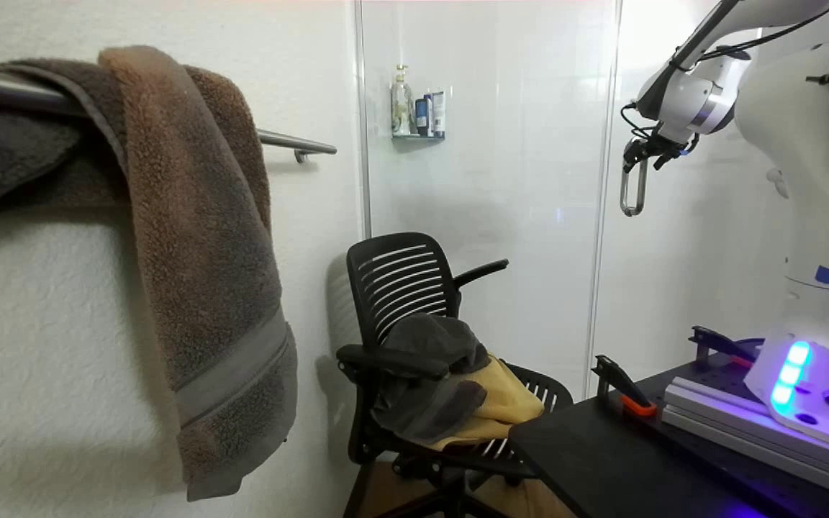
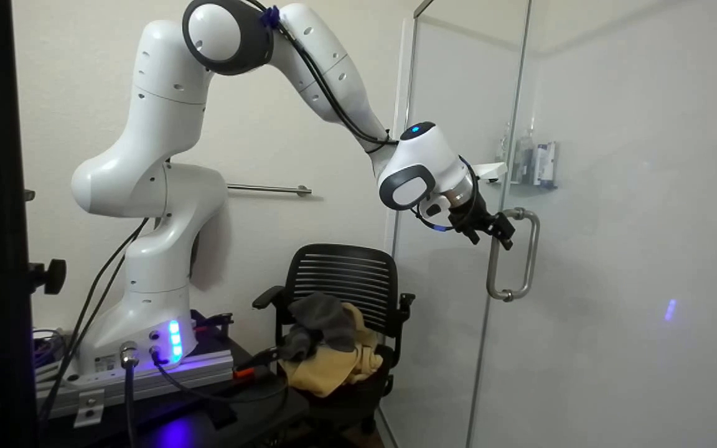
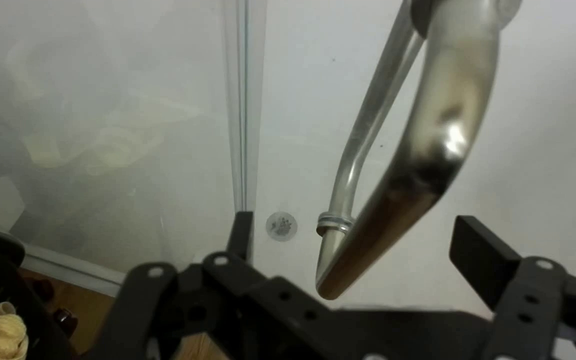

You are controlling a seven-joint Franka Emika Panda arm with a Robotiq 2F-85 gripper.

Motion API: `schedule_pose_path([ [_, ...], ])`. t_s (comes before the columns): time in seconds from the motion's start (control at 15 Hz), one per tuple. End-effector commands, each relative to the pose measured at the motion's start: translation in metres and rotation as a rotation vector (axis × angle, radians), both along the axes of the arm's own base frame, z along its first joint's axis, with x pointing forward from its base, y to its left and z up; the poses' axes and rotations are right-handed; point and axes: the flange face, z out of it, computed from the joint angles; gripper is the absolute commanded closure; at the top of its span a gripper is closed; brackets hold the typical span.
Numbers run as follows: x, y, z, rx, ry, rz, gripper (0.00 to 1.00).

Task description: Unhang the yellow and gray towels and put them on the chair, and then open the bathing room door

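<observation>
Just off one corner of the black counter [image 1: 587, 467], chair [image 2: 341, 266] bears gray towel [image 2: 327, 318] and yellow towel [image 2: 321, 373], heaped on seat. Above and outside the counter edge facing the glass door [image 2: 607, 348], I note the gripper [image 3: 358, 245], fingers spread wide; wrist view shows door handle [image 3: 440, 130] between them, a gap either side. Brownish towel [image 1: 206, 280] hangs on wall bar [image 1: 288, 140].

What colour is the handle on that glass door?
The handle is silvery metal, looking brownish lower down; the wrist view shows it best.
</observation>
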Motion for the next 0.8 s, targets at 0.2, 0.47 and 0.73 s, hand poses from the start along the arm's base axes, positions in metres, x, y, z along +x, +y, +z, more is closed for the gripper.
schedule_pose_path([
  [0.2,-0.0054,-0.0048,-0.0045,0.011,0.011,-0.009,0.49],
  [0.47,-0.0053,-0.0039,-0.0018,-0.001,0.015,-0.013,0.77],
  [0.73,-0.0084,-0.0018,0.0015,0.049,0.078,-0.041,0.97],
])
